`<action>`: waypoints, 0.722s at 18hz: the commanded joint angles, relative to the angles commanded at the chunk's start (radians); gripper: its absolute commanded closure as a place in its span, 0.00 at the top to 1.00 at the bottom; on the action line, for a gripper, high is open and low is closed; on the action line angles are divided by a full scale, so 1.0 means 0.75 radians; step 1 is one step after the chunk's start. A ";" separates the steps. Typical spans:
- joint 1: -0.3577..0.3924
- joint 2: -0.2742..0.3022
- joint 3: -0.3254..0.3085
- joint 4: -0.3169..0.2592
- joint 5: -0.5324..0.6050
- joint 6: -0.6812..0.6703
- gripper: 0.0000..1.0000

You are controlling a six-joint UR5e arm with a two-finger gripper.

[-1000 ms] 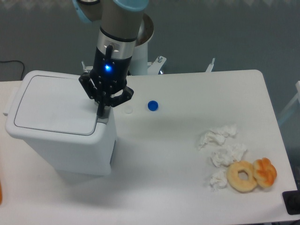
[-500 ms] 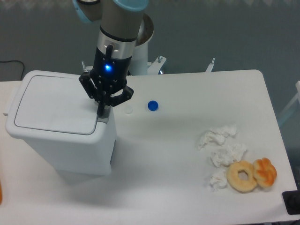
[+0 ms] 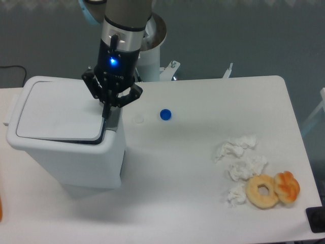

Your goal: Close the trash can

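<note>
The trash can (image 3: 66, 147) is seen standing at the left end of the white table (image 3: 203, 203), and every other thing is placed here relative to it. Its flat white lid (image 3: 58, 110) is laid down over the opening, though a thin dark gap is visible along the lid's front and right edges. The gripper (image 3: 105, 113) is held directly above the can's right rim, at the right edge of the lid, with its fingers brought close together and pointing down; whether anything is pinched between them cannot be told. A blue light is shown on the gripper body above. Just to the right of the can a small white cap (image 3: 138, 119) is seen, and a little further right a blue bottle cap (image 3: 165, 114). Well to the right of the can, crumpled tissues (image 3: 241, 162) are gathered, with a doughnut (image 3: 262, 191) and an orange pastry (image 3: 287, 186) touching each other just beyond them.
</note>
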 joint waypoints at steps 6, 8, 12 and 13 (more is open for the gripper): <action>-0.004 0.025 0.000 0.004 -0.002 -0.006 0.00; -0.006 0.027 0.000 0.020 -0.002 -0.010 0.00; -0.010 0.027 0.000 0.043 -0.004 -0.014 0.00; -0.010 0.029 0.000 0.045 -0.004 -0.016 0.00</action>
